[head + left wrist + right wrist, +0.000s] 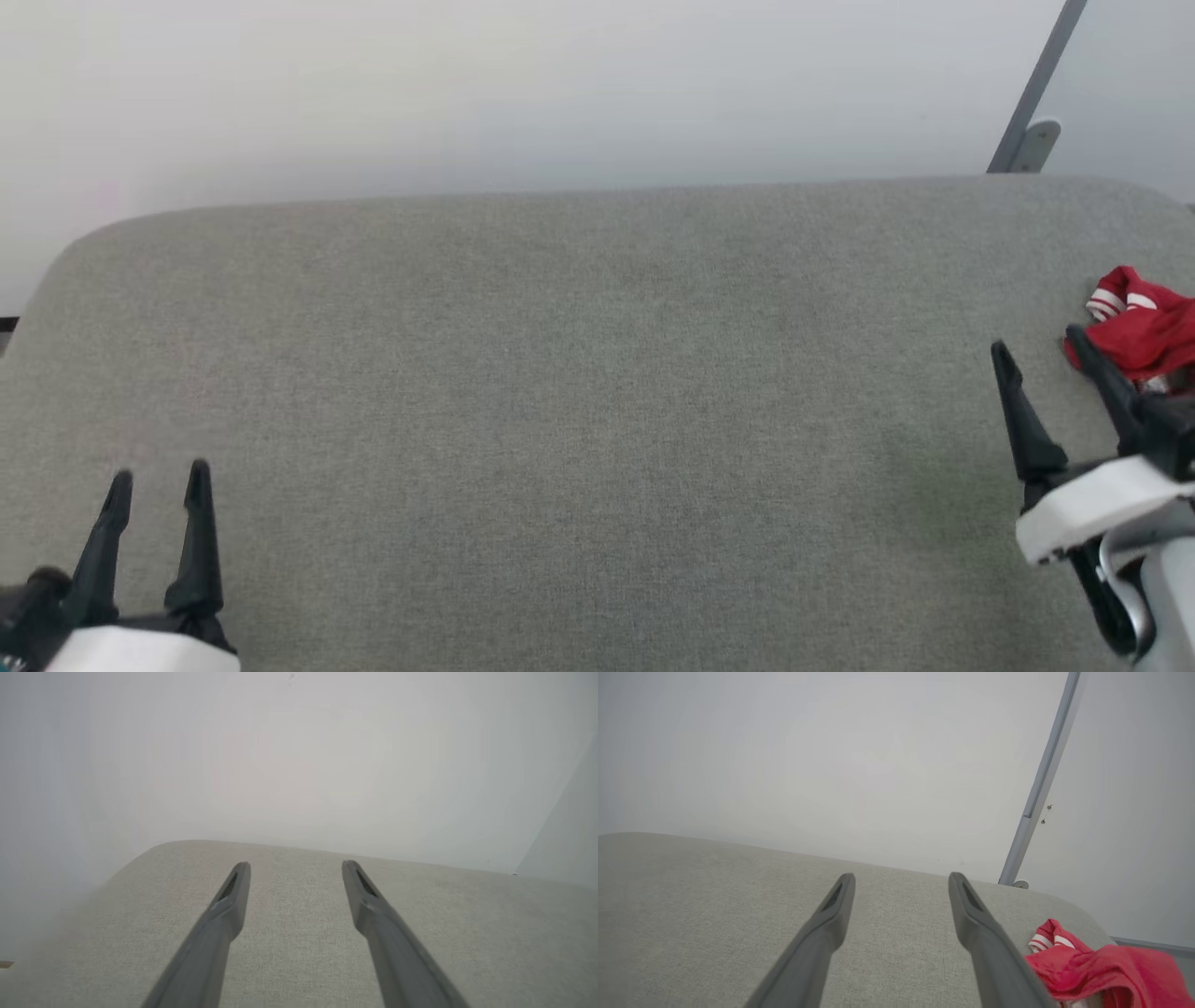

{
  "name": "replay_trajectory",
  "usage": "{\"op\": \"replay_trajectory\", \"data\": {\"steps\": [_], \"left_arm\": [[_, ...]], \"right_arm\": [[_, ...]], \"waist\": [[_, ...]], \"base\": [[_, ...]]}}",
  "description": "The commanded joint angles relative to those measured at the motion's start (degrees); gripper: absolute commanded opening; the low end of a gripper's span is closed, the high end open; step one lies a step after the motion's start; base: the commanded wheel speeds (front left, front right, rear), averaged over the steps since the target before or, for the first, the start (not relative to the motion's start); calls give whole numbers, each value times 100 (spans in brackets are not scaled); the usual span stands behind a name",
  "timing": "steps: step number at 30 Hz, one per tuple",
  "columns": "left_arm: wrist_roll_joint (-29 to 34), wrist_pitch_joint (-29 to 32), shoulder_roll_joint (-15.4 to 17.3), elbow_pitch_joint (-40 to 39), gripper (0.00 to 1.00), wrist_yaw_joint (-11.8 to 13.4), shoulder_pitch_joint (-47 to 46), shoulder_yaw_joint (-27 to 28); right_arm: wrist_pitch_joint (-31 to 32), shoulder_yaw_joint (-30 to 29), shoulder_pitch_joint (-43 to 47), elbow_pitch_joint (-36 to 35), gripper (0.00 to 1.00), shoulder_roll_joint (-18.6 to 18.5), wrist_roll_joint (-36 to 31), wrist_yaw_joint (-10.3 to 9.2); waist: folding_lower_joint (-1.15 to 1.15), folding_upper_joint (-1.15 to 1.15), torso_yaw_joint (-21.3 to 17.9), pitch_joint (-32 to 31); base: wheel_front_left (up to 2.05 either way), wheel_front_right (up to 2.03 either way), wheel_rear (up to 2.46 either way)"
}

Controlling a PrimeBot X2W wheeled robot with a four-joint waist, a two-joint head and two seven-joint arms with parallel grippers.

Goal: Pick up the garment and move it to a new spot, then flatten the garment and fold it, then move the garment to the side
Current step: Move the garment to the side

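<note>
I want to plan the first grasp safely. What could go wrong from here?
1. The garment lies bunched near the table's right end; a push from the open right gripper might slide it off.
2. A pinch may catch only one fold, so the garment could slip when lifted.
3. The left gripper is far across the table and probably cannot help.

The garment [1153, 327], at the right edge, is bright red, with a trim of white and red stripes at its far end and a little white at its near side. The surface [560, 392] is a plain, heathered mid-grey weave. The wall [467, 84] behind is pale grey-white, and a grey strip [1038, 84] slants up it at far right. The left gripper [160, 471] and right gripper [1037, 338] have black jaws and white housings.
</note>
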Motion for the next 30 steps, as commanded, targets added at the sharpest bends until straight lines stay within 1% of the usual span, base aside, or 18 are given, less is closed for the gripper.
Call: {"op": "replay_trajectory", "data": {"steps": [1, 8, 14, 23, 30], "left_arm": [[-15, -28, -5, -26, 100, -5, 82, 42], [58, -28, -147, -77, 100, -4, 417, 256], [105, -28, -212, -90, 100, -4, 577, 256], [151, -28, -289, -115, 100, -4, 594, 260], [170, -28, -315, -122, 100, -4, 543, 206]], "right_arm": [[-19, -27, 119, -75, 100, 48, -29, -2], [-20, -395, 713, -468, 100, 325, -159, -2], [-19, -711, 1097, -741, 100, 618, -219, -2], [-20, -945, 1438, -994, 100, 958, -295, -2], [-21, -1012, 1567, -1073, 100, 1068, -351, -2]], "waist": [[0, 0, 21, -57], [0, 0, 64, -146], [0, 0, 95, -172], [0, 0, 101, -146], [0, 0, 119, -115]], "base": [[0, 0, 0], [0, 0, 0], [0, 0, 0], [0, 0, 0], [0, 0, 0]]}}
